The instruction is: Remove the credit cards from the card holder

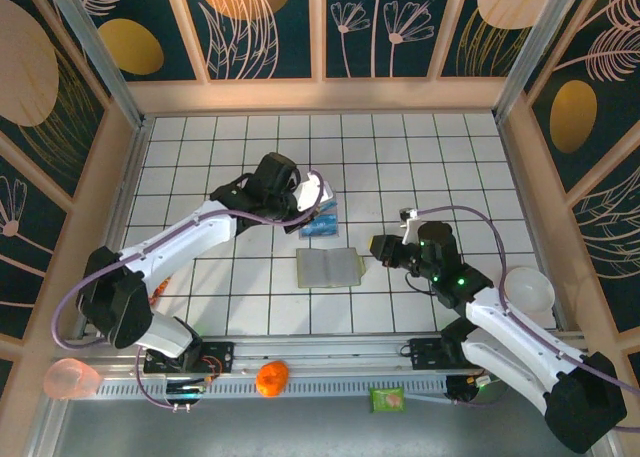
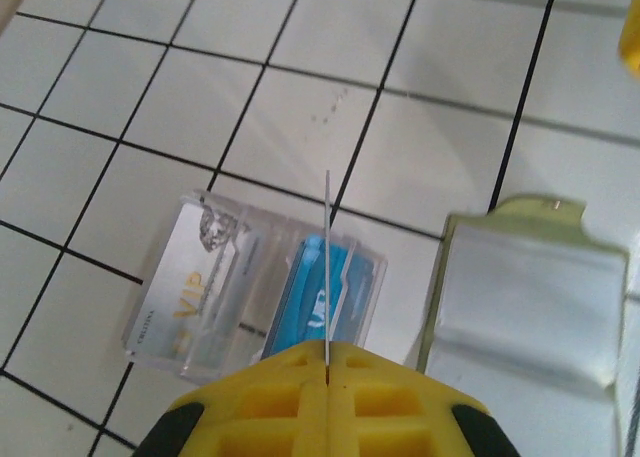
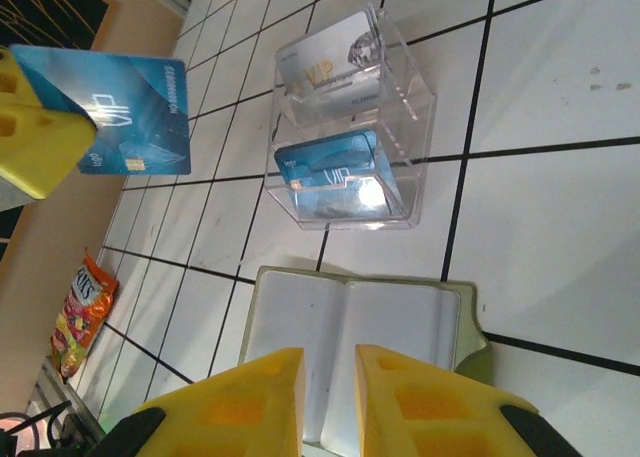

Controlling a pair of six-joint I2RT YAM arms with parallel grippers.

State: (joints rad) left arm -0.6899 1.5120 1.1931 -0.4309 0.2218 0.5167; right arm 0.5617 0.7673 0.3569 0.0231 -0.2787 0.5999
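Observation:
The card holder (image 1: 328, 267) lies open like a book on the tiles, its two pale inner panels up (image 3: 350, 337), (image 2: 530, 297). Just beyond it stands a clear plastic box (image 3: 345, 127) holding a whitish VIP card (image 3: 325, 62) and a blue card (image 3: 330, 177). My left gripper (image 1: 322, 202), (image 2: 327, 349) hangs over the box, shut on another blue credit card (image 3: 130, 112), which is edge-on in the left wrist view (image 2: 327, 267). My right gripper (image 3: 330, 397), (image 1: 378, 249) stands at the holder's right edge, its jaws a little apart with nothing between them.
A white bowl (image 1: 528, 290) sits at the right. Along the front rail lie an orange (image 1: 272, 378), a pink cup (image 1: 70, 379) and a green packet (image 1: 388, 399). A snack bag (image 3: 85, 312) lies by the left wall. Wooden walls enclose the table.

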